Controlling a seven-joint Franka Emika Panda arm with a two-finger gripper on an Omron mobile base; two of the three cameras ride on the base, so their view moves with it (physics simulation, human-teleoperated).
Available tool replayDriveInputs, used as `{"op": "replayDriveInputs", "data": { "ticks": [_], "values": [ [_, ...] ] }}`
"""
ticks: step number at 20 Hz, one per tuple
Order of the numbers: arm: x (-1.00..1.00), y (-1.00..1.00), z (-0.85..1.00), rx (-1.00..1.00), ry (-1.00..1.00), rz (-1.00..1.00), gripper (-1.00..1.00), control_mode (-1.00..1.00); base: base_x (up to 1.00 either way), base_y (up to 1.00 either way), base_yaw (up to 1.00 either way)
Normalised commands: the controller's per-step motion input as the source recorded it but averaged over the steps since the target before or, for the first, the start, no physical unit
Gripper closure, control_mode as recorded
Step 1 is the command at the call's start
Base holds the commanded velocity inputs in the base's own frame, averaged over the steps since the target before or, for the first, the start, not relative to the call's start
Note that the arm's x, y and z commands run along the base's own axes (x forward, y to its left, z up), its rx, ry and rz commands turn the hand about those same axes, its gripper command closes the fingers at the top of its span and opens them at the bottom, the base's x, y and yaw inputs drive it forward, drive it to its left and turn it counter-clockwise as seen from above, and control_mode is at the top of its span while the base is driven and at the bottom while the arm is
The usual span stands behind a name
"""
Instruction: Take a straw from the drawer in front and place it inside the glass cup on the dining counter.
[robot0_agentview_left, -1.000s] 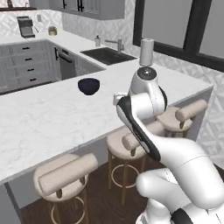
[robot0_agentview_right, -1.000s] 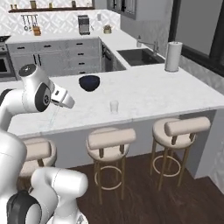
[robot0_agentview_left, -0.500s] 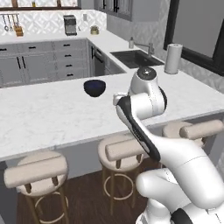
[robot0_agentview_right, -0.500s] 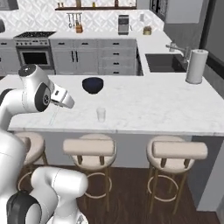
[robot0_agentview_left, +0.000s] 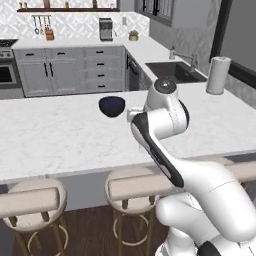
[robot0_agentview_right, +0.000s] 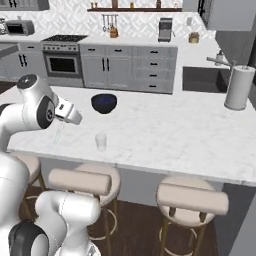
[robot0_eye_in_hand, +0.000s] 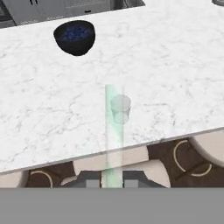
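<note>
Presently the pincer (robot0_eye_in_hand: 113, 180) is clamped on the straw (robot0_eye_in_hand: 113, 131), a pale greenish translucent stick that runs straight out from between the 2 finger tips. From the hand camera the straw's far end sits just beside the glass cup (robot0_eye_in_hand: 120, 109), overlapping its left edge. The cup stands upright on the white marbled bench (robot0_eye_in_hand: 175, 65), near its front edge, above the beige stools (robot0_agentview_right: 190, 197). A dark blue bowl (robot0_eye_in_hand: 75, 36) sits well apart, farther back on the bench.
</note>
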Motion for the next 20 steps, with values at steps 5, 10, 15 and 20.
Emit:
{"op": "replayDriveInputs", "data": {
  "ticks": [5, 10, 15, 20],
  "values": [
    [0.0, 0.0, 0.0, 0.0, 0.0, 0.0, 1.0, 1.0, 0.99, -0.27, 0.15],
    [0.24, -0.14, 0.25, 0.1, -0.04, 0.24, 1.0, -1.0, 0.18, -0.02, 0.03],
    [0.02, -0.48, 0.23, 0.12, -0.21, 0.55, 1.0, -1.0, 0.0, 0.0, 0.0],
    [0.01, -0.37, 0.04, 0.13, -0.23, 0.7, 1.0, -1.0, 0.0, 0.0, 0.0]
  ]
}}
